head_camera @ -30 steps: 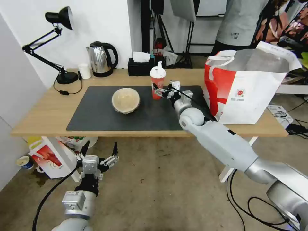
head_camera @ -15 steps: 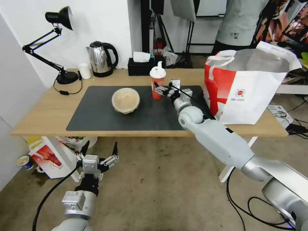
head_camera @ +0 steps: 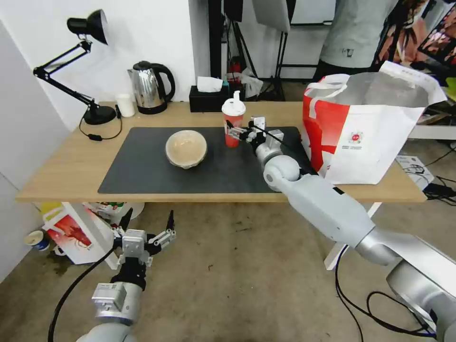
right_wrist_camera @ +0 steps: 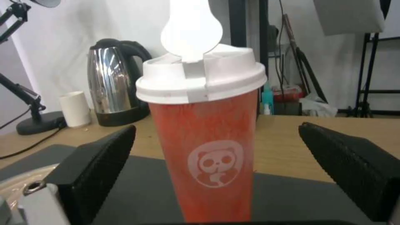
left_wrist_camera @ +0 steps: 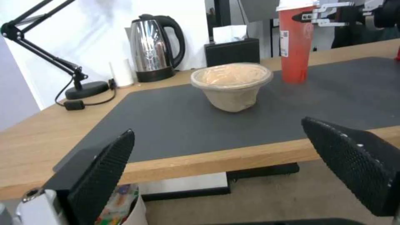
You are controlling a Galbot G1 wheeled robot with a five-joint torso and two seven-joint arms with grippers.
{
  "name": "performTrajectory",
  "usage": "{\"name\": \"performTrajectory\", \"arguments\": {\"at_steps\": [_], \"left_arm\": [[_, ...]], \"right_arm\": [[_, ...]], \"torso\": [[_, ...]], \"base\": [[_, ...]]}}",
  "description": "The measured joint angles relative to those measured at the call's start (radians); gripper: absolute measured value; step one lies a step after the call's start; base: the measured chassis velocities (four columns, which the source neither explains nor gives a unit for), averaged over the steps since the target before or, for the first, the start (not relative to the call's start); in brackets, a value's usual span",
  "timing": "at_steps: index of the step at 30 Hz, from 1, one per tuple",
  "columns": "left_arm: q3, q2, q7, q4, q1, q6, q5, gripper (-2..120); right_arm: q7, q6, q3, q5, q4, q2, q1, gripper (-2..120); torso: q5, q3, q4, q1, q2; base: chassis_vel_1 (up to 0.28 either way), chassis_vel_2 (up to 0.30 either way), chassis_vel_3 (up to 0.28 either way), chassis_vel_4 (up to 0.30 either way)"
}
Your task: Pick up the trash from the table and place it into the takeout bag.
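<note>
Right wrist view cuts off the red drink cup (right_wrist_camera: 208,147) base between the spread right hand (right_wrist_camera: 217,168).

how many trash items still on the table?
2. The red cup stands at the mat's far edge, between the open fingers of the right gripper. The beige bowl sits mid-mat. Anything inside the bag is hidden.
</note>
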Motion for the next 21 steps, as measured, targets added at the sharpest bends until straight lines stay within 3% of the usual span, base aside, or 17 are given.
{"name": "performTrajectory", "arguments": {"at_steps": [21], "left_arm": [[0.0, 0.0, 0.0, 0.0, 0.0, 0.0, 0.0, 100]], "right_arm": [[-0.035, -0.003, -0.046, 0.011, -0.098, 0.045, 0.058, 100]], "torso": [[0.0, 0.0, 0.0001, 0.0, 0.0]], "base": [[0.0, 0.0, 0.0, 0.0]]}}
